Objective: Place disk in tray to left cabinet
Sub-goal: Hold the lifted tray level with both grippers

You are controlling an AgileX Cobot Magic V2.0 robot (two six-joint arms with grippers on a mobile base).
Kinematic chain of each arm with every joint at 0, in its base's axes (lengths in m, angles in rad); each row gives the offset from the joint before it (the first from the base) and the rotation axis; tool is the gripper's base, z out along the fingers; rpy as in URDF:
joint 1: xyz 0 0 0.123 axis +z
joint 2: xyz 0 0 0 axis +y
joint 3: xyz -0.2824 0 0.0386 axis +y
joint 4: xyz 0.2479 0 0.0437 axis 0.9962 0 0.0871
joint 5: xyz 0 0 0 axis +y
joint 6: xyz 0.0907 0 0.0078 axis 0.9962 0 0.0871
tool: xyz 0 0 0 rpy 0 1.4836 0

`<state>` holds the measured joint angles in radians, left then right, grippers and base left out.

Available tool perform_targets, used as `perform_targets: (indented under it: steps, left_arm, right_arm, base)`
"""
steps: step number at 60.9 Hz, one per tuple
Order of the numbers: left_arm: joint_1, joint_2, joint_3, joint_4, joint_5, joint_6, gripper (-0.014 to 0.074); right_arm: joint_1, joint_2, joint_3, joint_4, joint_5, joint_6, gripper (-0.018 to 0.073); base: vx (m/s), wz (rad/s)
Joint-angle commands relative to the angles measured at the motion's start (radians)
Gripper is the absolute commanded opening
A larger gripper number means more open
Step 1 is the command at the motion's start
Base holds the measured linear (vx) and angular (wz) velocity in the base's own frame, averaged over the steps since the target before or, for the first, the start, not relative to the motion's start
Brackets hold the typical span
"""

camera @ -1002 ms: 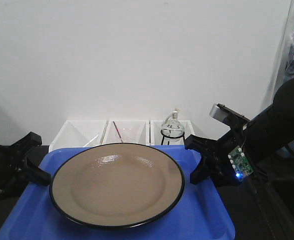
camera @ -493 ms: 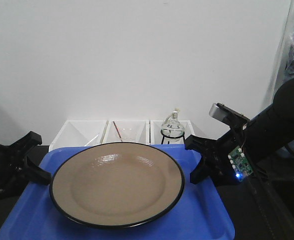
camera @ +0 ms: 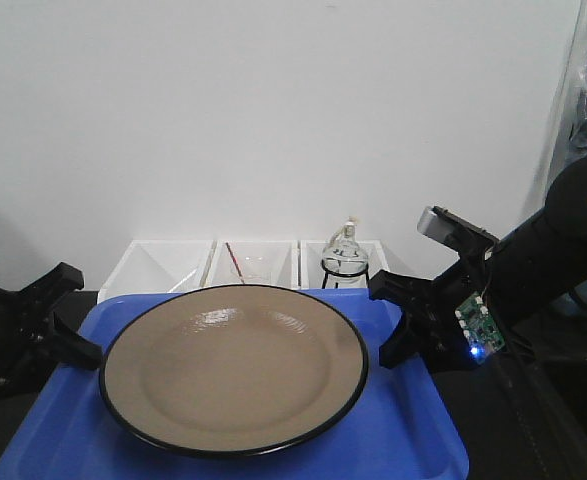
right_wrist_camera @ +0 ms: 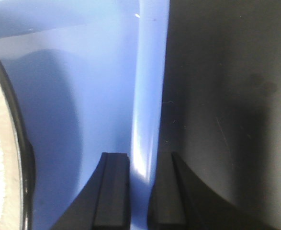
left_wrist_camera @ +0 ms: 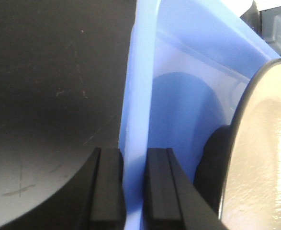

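The left tool (left_wrist_camera: 134, 191) and right tool (right_wrist_camera: 139, 191) each clamp an opposite rim of the blue tray (camera: 413, 440). This two-sided hold balances it level, so the disk (camera: 233, 370) lying centred inside should not slide.

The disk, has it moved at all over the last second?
No. The disk shows no visible shift: its far rim sits at the same spot just below the white bins as before.

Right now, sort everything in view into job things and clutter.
Job: disk, tray under it, left fingers and right fingers clamped on the tray's rims.
Clutter: white bins, glass flask in the rightmost bin.
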<state>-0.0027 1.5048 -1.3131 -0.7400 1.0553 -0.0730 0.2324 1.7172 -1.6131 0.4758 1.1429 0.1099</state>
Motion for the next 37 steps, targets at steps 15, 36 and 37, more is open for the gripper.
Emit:
perform_targets:
  steps: [15, 36, 37]
  left_arm:
    - [-0.035, -0.045, -0.036, -0.24, 0.011, -0.023, 0.0]
    - [-0.035, -0.045, -0.036, -0.24, 0.01, -0.023, 0.0]
    - [-0.035, -0.045, -0.036, -0.24, 0.01, -0.023, 0.0]
  right_arm:
    - [0.026, -0.056, -0.041, 0.206, -0.032, -0.012, -0.0003]
    - [0.026, -0.056, -0.041, 0.206, -0.032, -0.012, -0.0003]
    - [0.026, -0.056, -0.041, 0.206, -0.032, -0.012, -0.0003]
  base:
    - [0.0, 0.0]
    - [-0.07, 0.03]
    - [-0.14, 0.06]
